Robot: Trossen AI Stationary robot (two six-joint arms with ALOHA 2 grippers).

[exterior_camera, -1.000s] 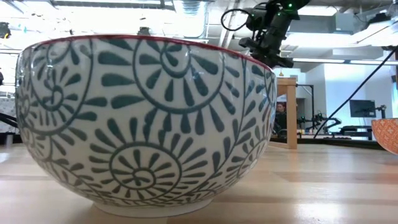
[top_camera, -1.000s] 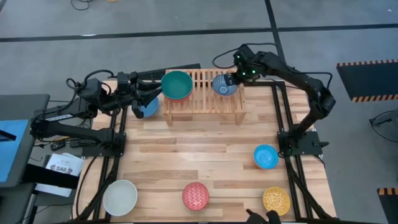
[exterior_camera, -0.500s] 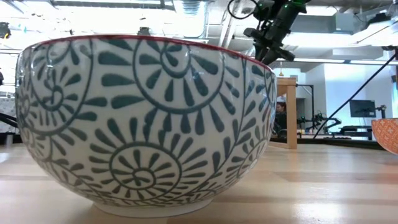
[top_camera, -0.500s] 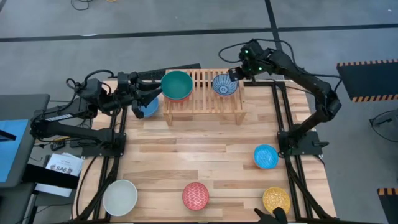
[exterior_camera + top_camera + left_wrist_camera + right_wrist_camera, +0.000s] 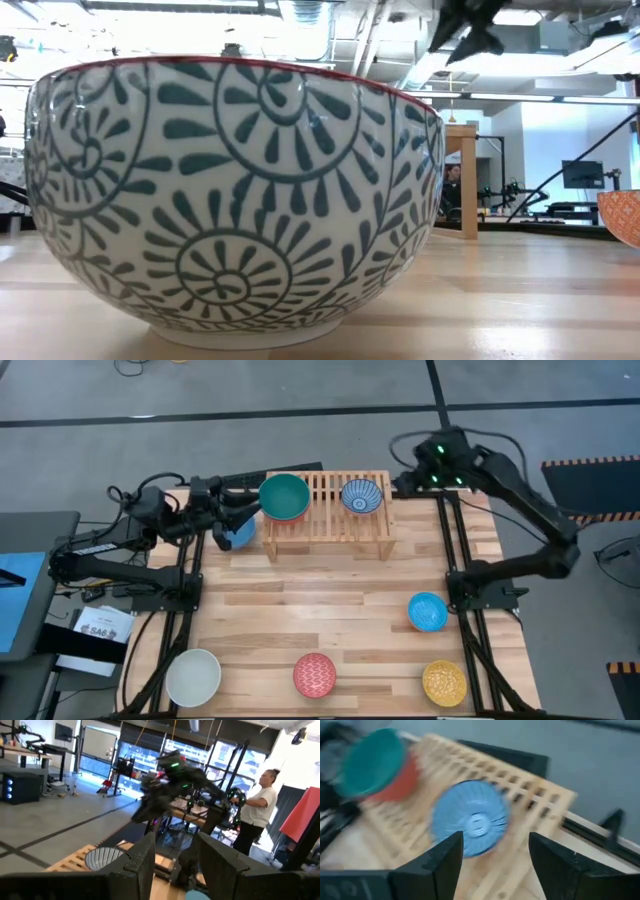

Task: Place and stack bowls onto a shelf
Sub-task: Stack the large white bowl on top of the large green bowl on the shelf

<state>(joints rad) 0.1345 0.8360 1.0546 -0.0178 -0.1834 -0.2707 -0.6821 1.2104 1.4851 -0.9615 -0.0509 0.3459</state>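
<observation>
Two dark jointed arms, black cables, green lights on right arm (image 5: 500,470)
</observation>
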